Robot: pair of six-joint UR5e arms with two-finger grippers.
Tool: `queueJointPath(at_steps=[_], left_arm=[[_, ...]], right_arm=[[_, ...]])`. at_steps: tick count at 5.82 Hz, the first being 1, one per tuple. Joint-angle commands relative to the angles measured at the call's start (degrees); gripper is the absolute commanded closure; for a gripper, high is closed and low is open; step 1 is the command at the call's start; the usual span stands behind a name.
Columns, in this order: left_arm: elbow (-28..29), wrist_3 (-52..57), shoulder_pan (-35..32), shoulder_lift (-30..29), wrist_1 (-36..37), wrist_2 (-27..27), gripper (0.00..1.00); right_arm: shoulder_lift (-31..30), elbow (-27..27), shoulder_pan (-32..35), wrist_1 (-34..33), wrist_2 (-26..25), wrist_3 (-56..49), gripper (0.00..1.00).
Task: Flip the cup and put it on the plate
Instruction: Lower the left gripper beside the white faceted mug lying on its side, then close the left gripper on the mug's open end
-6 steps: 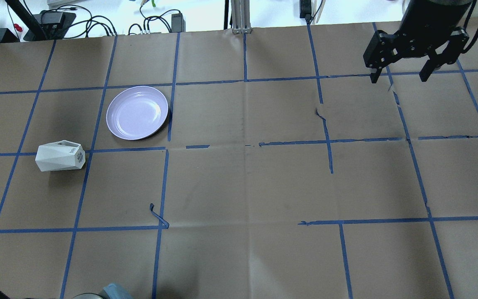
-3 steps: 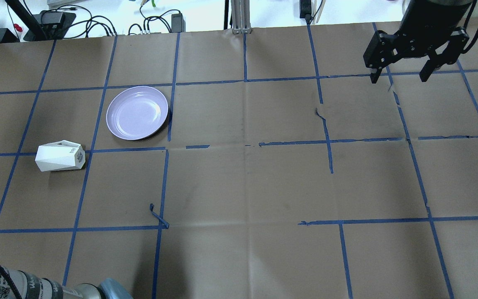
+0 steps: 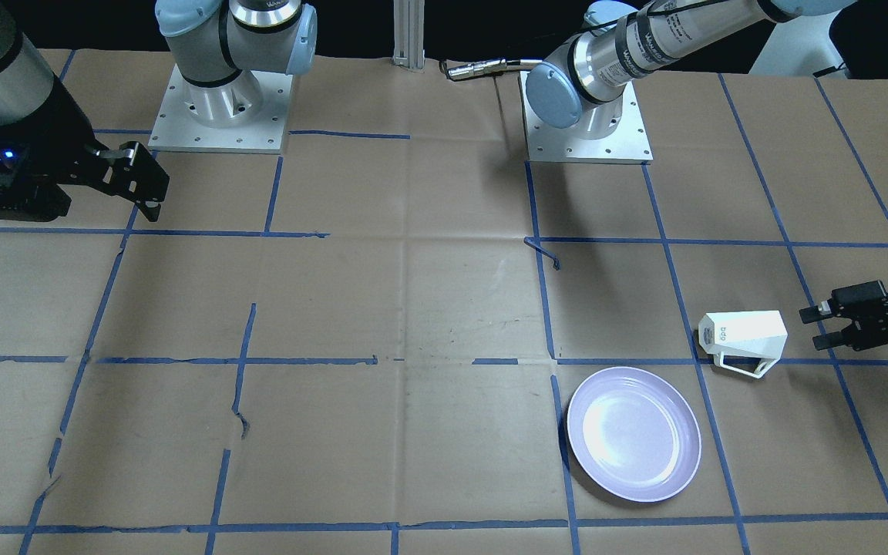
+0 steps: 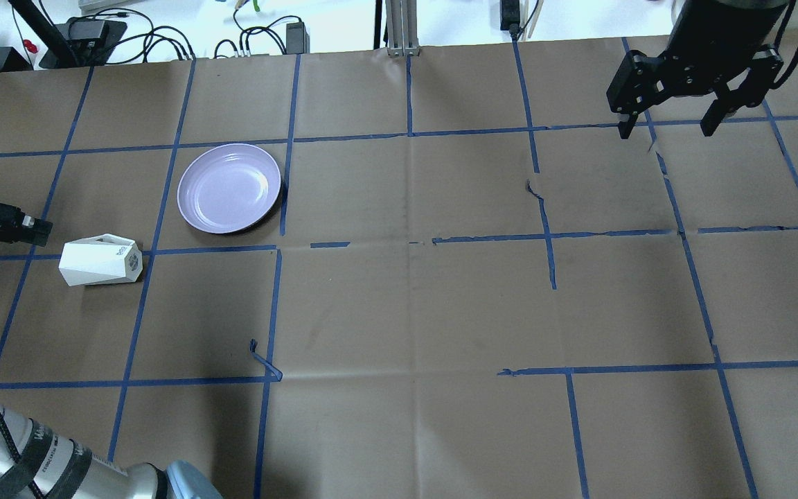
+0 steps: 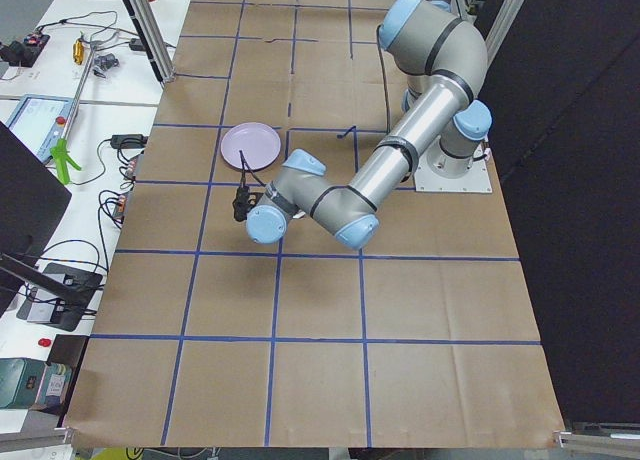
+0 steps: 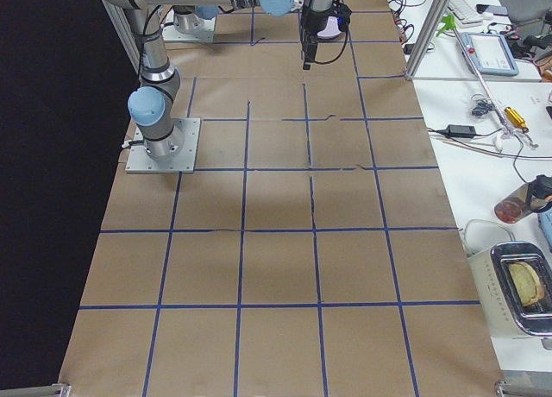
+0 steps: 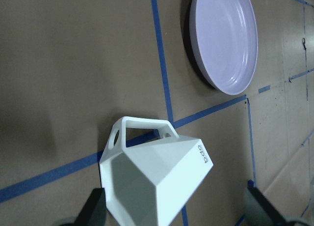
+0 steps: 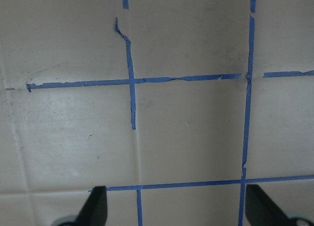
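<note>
The white faceted cup (image 4: pixel 100 261) lies on its side on the brown paper, its handle turned toward the plate (image 4: pixel 229 188). The lavender plate lies a short way beyond it, empty. My left gripper (image 4: pixel 40 231) is open, low over the table, just off the cup's open end and apart from it. The front view shows the cup (image 3: pixel 745 337), the plate (image 3: pixel 634 433) and the left gripper (image 3: pixel 812 328). The left wrist view shows the cup (image 7: pixel 157 179) close ahead and the plate (image 7: pixel 228 39) beyond. My right gripper (image 4: pixel 666 130) hangs open and empty at the far right.
A loose curl of blue tape (image 4: pixel 264 364) sticks up in front of the plate. The paper is torn near a tape line (image 4: pixel 537 190). Cables and power bricks (image 4: pixel 163 34) and an aluminium post (image 4: pixel 402 28) stand beyond the far edge.
My left arm has come in from the left edge and its gripper has moved right, up to the cup. The cup, the plate and the right arm have not moved.
</note>
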Motion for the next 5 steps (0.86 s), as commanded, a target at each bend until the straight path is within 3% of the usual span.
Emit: queueJointPath(at_steps=[1,3,5], left_arm=[[-0.19,5.89,1.29,-4.94,-6.26,-1.89,0.02],[-0.19,9.25,1.3,-5.4,-17.69,-3.29,0.03],[0.25,11.54,1.3,-5.49,-21.77,-3.65,0.03]], right_arm=[[0.0,0.0,0.04,0.0,0.0,0.0,0.0],[0.0,0.0,0.04,0.0,0.0,0.0,0.0],[0.0,0.0,0.04,0.0,0.0,0.0,0.0]])
